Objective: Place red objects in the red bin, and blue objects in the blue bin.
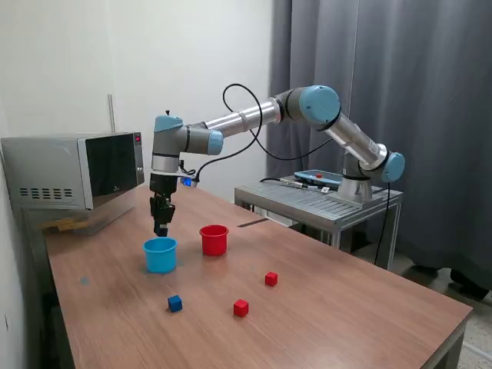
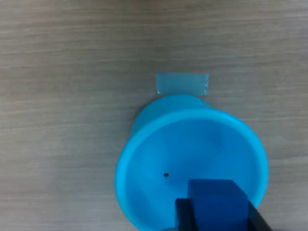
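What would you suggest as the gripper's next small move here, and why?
Probably open the fingers to release. In the wrist view the gripper is holding a dark blue cube directly over the open mouth of the light blue cup, and the exterior view shows it just above the cup's rim, so the cube should land inside.

Robotics lab: arm (image 1: pixel 254 115) on metal stand (image 1: pixel 315 201), grey curtain (image 1: pixel 400 115) behind it, microwave (image 1: pixel 77 171) on wooden table (image 1: pixel 346 307).

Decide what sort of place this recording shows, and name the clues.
Probably a robotics lab: a robot arm bolted to a metal stand, a grey curtain behind, a microwave and sorting props on a wooden table.
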Controlling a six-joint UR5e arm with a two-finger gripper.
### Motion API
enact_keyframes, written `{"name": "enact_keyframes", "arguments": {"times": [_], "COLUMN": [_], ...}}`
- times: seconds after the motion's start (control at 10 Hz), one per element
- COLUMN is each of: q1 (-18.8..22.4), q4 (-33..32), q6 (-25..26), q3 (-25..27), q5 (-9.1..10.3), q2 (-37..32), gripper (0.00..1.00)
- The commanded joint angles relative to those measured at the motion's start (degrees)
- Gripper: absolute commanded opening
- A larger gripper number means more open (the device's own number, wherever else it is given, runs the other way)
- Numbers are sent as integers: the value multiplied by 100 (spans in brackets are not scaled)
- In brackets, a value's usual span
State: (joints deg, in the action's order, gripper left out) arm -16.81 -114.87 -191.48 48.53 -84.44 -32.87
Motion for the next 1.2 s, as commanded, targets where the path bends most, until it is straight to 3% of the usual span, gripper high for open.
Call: {"name": "enact_keyframes", "arguments": {"times": [0.0,1.1], "q1": [2,72], "q4": [0,0], "q6": [-4,49], "q3": [7,87], "q5": [7,68], "q2": [-9,-9], "gripper": [0,0]}}
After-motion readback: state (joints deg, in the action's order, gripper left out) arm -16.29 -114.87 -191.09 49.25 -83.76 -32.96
